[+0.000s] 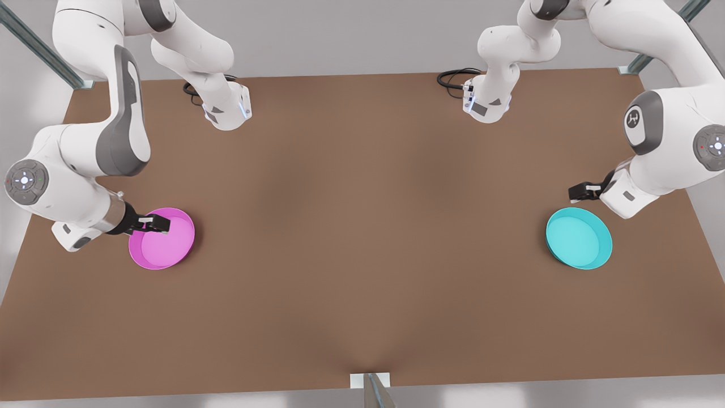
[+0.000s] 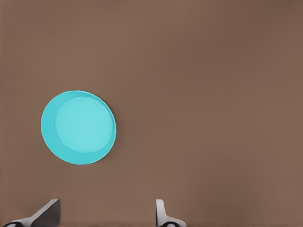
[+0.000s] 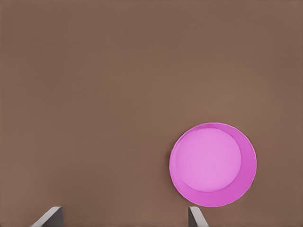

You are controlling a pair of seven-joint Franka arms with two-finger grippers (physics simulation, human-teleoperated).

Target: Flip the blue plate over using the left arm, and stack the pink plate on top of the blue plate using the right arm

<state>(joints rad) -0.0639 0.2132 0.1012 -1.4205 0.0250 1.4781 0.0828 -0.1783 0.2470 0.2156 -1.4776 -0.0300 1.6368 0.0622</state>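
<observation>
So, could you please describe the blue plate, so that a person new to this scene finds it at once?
On the brown table, look toward the front view's right side, just below the left arm's black two-finger gripper. There lies the round shallow turquoise plate, open side up. Its only neighbour of like shape is the magenta-pink plate, far across the table.

One blue plate [image 1: 579,238], one pink plate [image 1: 164,242], two arms, one table [image 1: 362,226].

Both arms [image 1: 85,153] [image 1: 674,141] have white rounded shells with grey joint covers. Each wrist has a round grey cap with small lights. Black cables [image 1: 453,76] loop at the bases. The grippers [image 1: 156,222] [image 1: 580,191] are black.
</observation>
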